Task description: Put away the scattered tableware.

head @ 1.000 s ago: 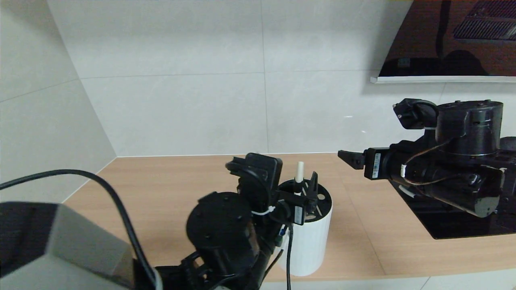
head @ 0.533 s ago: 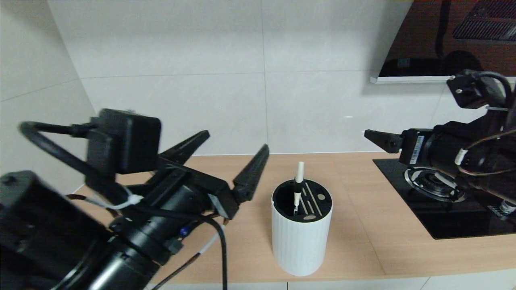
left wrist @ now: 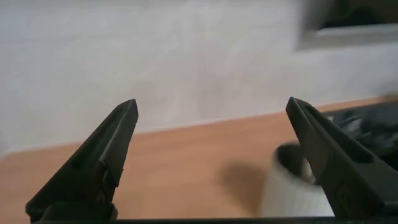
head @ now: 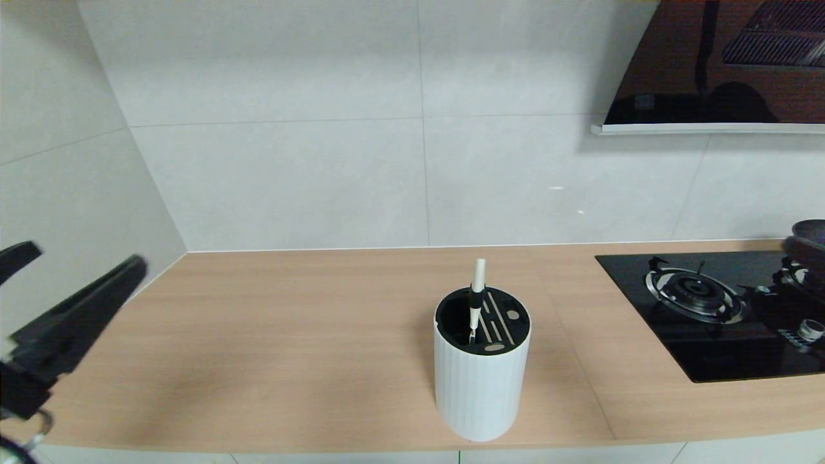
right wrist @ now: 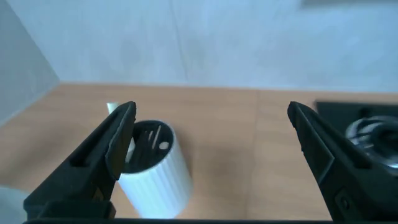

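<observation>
A white ribbed cylinder holder with a black slotted top stands on the wooden counter, near its front edge. One utensil with a white handle stands upright in a slot. My left gripper hangs open at the far left, well away from the holder, with nothing between its fingers. In the left wrist view the left gripper is spread wide, with the holder beyond it. The right gripper is also open and empty, away from the holder.
A black gas hob is set into the counter at the right, with a dark pot at the edge. A range hood hangs above it. Tiled walls close the back and left.
My left gripper has pulled back from the holder to the far left, leaving the utensil standing in its slot. The right arm has swung away to the right.
</observation>
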You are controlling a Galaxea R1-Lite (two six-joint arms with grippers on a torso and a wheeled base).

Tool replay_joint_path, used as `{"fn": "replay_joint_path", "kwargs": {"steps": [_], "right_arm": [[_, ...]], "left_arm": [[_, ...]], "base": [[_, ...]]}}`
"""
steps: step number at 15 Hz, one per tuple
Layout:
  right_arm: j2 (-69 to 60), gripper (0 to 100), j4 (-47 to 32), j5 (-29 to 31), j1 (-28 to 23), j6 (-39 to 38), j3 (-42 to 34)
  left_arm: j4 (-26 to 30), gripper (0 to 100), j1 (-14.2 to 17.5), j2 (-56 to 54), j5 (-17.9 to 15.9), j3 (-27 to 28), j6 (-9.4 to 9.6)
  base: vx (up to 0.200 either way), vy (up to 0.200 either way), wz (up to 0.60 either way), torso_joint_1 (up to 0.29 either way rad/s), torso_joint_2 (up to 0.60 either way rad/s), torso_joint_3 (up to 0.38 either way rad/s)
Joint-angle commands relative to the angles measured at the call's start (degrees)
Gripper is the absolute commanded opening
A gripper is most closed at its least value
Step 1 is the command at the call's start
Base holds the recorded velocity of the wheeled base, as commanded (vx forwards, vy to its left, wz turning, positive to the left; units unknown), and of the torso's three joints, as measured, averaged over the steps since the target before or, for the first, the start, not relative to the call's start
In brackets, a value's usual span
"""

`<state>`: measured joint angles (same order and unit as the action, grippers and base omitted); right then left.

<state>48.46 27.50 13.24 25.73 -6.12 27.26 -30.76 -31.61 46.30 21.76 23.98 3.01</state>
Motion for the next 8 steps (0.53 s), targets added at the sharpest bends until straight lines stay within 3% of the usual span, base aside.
{"fn": "replay_joint_path", "kwargs": {"steps": [1, 2, 4, 6, 8], "right_arm": [[-17.34, 100, -1.22, -3.13, -9.91, 1.2, -5.37], [-21.39, 100, -4.65, -3.48, -13.43, 1.37, -4.85], [-27.54, 100, -9.84, -3.75, -17.65, 3.13, -4.49], [-36.68, 100, -18.54, -4.36, -19.32, 7.44, -5.02], [-42.92, 100, -25.74, -5.68, -19.76, 9.28, -4.76]], "left_arm": [[22.93, 100, 13.07, -26.26, -5.32, 3.88, 0.07], [30.14, 100, 15.0, -30.92, -7.26, 7.31, 0.07], [39.19, 100, 16.76, -36.63, -7.52, 10.74, 0.07], [43.41, 100, 18.78, -40.76, -6.99, 10.83, -0.02], [43.06, 100, 21.24, -40.67, -3.83, 10.83, -1.69]], "base": [[0.0, 0.0, 0.0, 0.0, 0.0, 0.0], [0.0, 0.0, 0.0, 0.0, 0.0, 0.0], [0.0, 0.0, 0.0, 0.0, 0.0, 0.0], [0.0, 0.0, 0.0, 0.0, 0.0, 0.0], [0.0, 0.0, 0.0, 0.0, 0.0, 0.0]]}}
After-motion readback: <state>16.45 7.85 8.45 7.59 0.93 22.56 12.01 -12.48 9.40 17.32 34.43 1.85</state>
